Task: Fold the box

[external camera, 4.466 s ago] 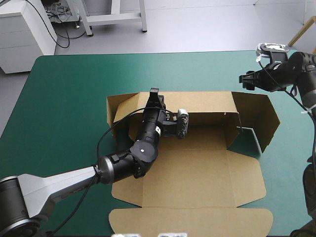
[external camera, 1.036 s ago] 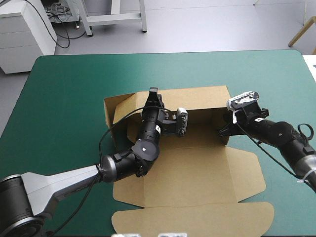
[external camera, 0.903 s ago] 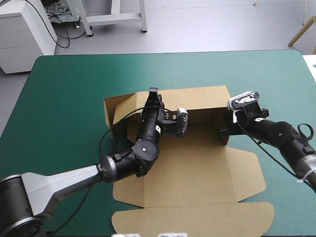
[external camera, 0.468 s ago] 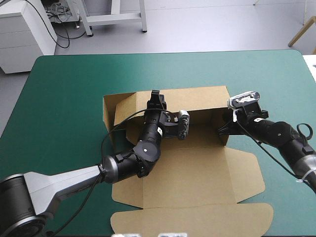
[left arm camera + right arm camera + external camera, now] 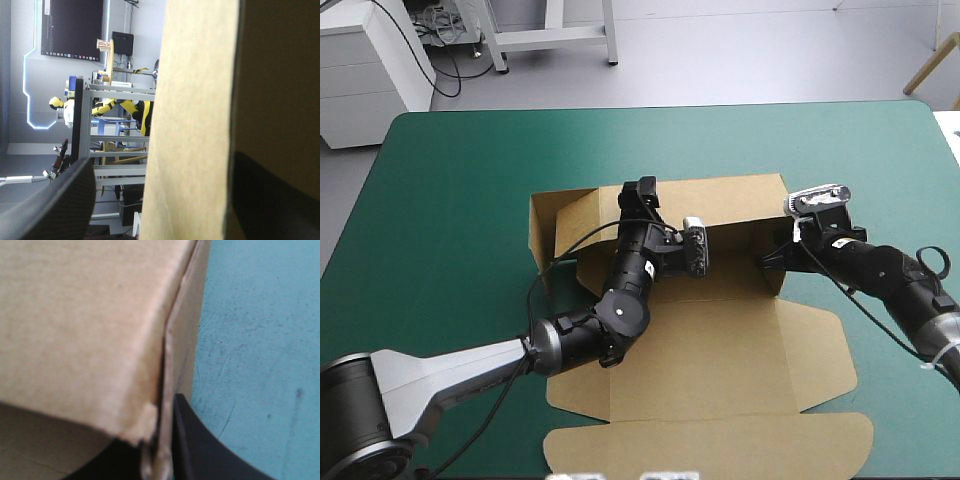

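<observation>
**Brown board half raised, a gripper at each end of its far wall**

Brown board makes up the box (image 5: 720, 340), which sits at the middle of the teal-green cover (image 5: 450, 200) in the high view. Its long axis runs left to right. The far wall stands up along that axis. The base panel lies flat in front of it, and the lid lies flat beyond the base, its rounded flap pointing at the near edge. At the left end a side flap stands at an angle. At the right end another flap is turned inward against the far wall. The left arm crosses the base panel from the near left and hides part of the wall's foot. The left gripper (image 5: 642, 192) is at the far wall's top edge, left of its middle. The right gripper (image 5: 772, 258) is at the right corner, with the right arm coming in over bare cover.

From the left wrist, the box (image 5: 190, 125) rises as one upright sheet between the left gripper (image 5: 165, 165). The black fingers (image 5: 55, 210) stand wide apart, one on each side of it, released and not pinching.

From the right wrist, the box (image 5: 90, 330) fills the side toward the table's middle, with the cover (image 5: 260, 340) beside it. The right gripper (image 5: 160, 460) is clenched on the corner's board edge, which sits between the two fingers.
</observation>
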Controlling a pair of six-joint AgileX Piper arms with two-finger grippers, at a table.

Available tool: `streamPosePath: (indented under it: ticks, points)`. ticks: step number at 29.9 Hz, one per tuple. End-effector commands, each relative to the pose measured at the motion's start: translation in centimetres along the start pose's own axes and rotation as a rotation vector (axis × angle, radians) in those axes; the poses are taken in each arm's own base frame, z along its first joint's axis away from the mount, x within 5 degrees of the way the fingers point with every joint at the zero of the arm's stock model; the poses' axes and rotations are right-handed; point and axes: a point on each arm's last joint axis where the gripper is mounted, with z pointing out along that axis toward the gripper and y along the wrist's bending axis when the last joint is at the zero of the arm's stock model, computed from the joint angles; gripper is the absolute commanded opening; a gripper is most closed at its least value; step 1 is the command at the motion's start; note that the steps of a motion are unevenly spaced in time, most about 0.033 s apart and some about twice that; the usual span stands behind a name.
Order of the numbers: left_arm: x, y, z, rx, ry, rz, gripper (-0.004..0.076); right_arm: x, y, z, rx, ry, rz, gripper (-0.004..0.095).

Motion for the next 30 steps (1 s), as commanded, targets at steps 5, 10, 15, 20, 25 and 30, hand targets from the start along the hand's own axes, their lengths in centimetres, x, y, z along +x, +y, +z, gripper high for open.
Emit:
streamPosePath:
  ticks: [5, 10, 15, 20, 25, 30]
  points:
    - [-2.6, 1.7, -3.1, -0.135, -0.090, 0.022, 0.0535, -1.5, 0.5, -1.3, -0.034, 0.004, 0.048, 0.0000]
    - [-3.4, 1.8, -4.6, -0.199, -0.063, 0.018, 0.0535, -2.9, 0.5, -2.1, -0.032, 0.013, 0.048, 0.0000]
    - [-4.2, 2.2, -6.5, -0.239, -0.081, 0.019, 0.0480, -4.2, 0.5, -3.1, -0.026, 0.067, 0.092, 0.0000]
    - [-4.4, 4.9, -9.7, -0.279, -0.151, -0.026, 0.0235, -5.6, 0.3, -2.7, -0.031, 0.189, 0.118, 0.0000]
    - [-3.0, 9.8, -12.1, -0.353, -0.184, -0.168, -0.0002, -7.6, -0.2, -0.6, -0.046, 0.248, 0.136, 0.0000]
    - [0.6, 14.4, -12.4, -0.351, -0.134, -0.360, -0.0002, -9.7, -1.1, 2.9, -0.060, 0.325, 0.158, 0.0000]
